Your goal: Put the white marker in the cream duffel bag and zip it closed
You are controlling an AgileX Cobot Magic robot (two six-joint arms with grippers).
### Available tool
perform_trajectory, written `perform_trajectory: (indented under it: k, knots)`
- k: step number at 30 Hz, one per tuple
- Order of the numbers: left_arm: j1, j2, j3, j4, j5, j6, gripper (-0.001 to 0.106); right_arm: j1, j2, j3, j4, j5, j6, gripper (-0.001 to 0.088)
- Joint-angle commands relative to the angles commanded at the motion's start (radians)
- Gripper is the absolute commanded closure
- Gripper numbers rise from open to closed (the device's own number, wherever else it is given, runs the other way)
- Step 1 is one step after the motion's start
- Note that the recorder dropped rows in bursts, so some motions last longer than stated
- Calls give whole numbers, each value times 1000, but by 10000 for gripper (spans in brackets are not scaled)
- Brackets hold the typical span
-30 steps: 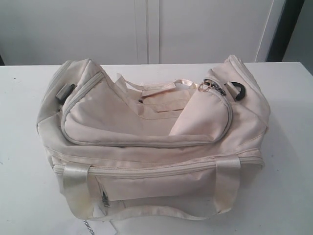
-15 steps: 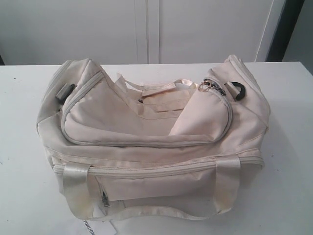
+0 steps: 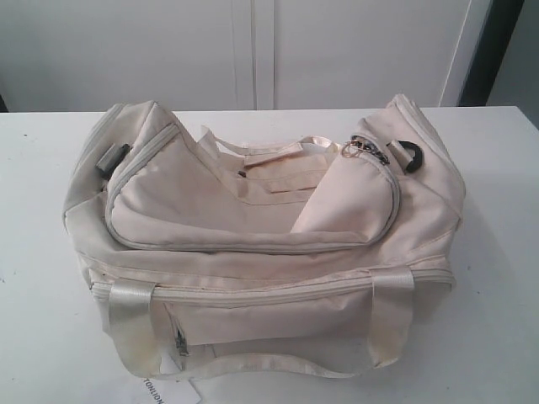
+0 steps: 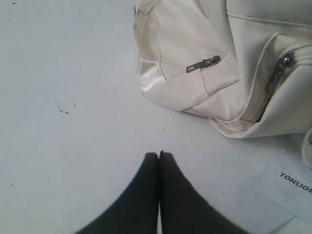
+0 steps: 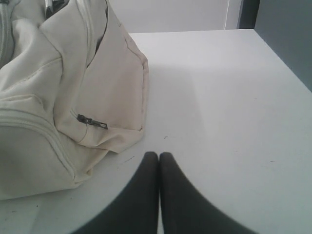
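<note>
Left claw [image 4: 159, 153] and right claw [image 5: 159, 154], both pressed together, empty, flank soft cream fabric duffel bag [image 3: 253, 223]; slumped flap [image 3: 349, 198] could snag zip [image 3: 253, 247].

Left end effector [image 4: 159, 154] and right end effector [image 5: 159, 154] closed (both empty).

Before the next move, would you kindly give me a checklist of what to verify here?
1. Location of the white marker: cannot tell; no view shows it.
2. Left gripper free: ok; shut, empty, over the bare table.
3. Right gripper free: ok; shut, empty, beside the cream duffel bag.
4. Bag's main zip closed: cannot tell; the gold keyring sits at its right end in the exterior view.
5. Paper tag clear of both grippers: ok.
</note>
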Motion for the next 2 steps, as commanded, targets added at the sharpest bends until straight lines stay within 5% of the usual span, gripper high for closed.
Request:
perform_trajectory:
  k: [2]
  knots:
    - [0, 0, 0, 0, -2, 0, 1053, 0, 0, 0, 0, 0, 0, 868]
